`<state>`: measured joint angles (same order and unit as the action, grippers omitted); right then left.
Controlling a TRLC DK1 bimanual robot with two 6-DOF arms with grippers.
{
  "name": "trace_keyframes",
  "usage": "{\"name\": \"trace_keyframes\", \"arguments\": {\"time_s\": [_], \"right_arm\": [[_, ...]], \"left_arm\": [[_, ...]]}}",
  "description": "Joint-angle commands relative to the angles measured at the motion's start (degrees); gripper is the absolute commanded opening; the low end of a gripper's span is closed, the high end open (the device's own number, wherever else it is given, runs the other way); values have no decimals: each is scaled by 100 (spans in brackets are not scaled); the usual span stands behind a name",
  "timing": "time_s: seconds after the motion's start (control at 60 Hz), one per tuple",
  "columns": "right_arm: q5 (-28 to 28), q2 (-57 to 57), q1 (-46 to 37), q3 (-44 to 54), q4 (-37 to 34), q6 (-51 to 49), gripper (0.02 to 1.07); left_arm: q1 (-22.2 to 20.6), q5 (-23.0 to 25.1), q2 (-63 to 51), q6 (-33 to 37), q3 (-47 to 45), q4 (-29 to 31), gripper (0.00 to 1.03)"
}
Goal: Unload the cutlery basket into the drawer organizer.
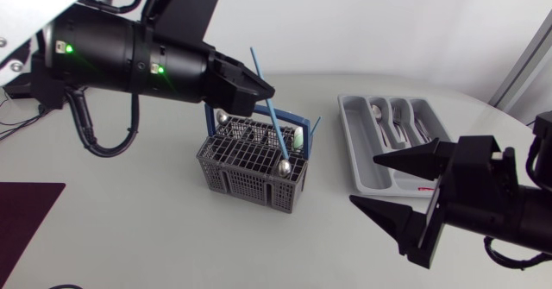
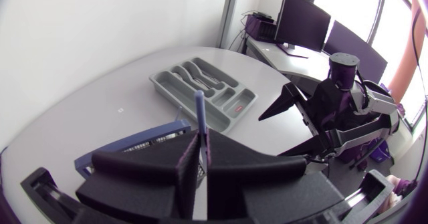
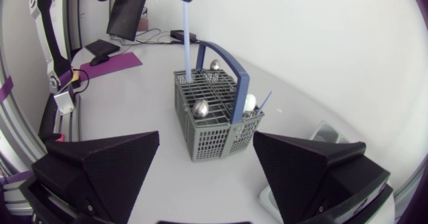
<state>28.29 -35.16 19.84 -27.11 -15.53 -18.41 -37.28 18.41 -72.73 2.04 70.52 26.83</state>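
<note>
Above the mid-table cutlery basket, the left gripper is clamping a blue-handled utensil, tip clear of the basket, likely needing a carry right to the drawer organizer, while the right gripper is gaping empty.

Not much extra for you here: just the pale counter, plus a dark purple mat lying flat on it, well apart from your left hand, out by the counter's edge on that arm's side.
</note>
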Motion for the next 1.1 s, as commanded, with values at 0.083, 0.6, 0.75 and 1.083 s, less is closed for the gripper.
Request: {"name": "trace_keyframes", "arguments": {"time_s": [0.083,0.6,0.75,1.083], "right_arm": [[220,-404,275,-444,-179,180,102],[168,-1819,767,-1086,410,506,92],[97,-2180,838,-1173,604,585,78],[-43,-2426,934,-1253,692,620,32]], "left_arm": [[-60,646,-620,-169,331,121,11],[-219,1411,-1305,-134,796,455,11],[-236,1454,-1314,-134,805,464,11],[-245,1472,-1288,-116,770,464,11]]}}
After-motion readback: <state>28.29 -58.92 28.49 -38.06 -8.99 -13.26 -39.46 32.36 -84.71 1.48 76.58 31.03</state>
